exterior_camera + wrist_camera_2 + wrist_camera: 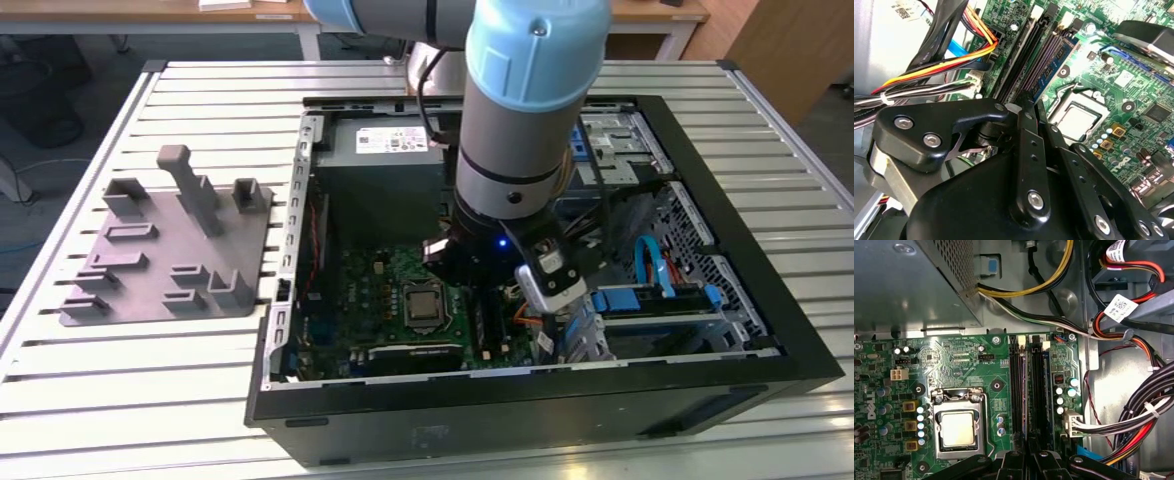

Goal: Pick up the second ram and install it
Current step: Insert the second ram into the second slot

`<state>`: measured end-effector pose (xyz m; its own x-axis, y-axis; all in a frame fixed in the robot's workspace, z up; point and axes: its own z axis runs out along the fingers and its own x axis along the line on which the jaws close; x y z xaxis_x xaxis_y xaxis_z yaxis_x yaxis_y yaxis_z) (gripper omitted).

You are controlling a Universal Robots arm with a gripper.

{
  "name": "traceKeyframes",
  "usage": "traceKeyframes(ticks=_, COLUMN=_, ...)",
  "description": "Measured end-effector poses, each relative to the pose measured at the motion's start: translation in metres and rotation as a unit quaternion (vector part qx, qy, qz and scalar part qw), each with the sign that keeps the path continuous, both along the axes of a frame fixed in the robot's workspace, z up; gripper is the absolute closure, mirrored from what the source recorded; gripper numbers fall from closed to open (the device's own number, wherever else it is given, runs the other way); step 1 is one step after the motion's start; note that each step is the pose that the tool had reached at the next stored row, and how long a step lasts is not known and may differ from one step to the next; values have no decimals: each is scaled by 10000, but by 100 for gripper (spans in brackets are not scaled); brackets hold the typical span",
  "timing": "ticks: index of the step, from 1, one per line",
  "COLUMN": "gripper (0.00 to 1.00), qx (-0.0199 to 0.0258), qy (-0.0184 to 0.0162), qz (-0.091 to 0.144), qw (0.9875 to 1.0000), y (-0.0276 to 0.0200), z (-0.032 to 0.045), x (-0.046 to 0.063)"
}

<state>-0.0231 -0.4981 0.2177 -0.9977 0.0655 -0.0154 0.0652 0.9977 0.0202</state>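
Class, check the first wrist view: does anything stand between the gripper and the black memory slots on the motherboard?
Nothing visible does. The gripper hangs right at one end of the black memory slots. The cable bundle runs beside the board, clear of the slots.

The motherboard (979,365) is green, dotted with pale blue capacitors (920,421) and a silver processor (958,428). Its memory slots (1016,385) are black. Yellow, red and orange wires (949,62) run beside black cables (1149,385). The arm (534,90) is light blue over grey. The plastic holder (174,250) is plain grey, on a white slatted table (134,400).
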Motion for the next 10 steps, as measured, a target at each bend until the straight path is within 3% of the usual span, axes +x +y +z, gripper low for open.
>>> traceKeyframes(ticks=10, gripper=86, qx=-21, qy=0, qz=11, qw=10000, y=28, z=-17, x=-10)
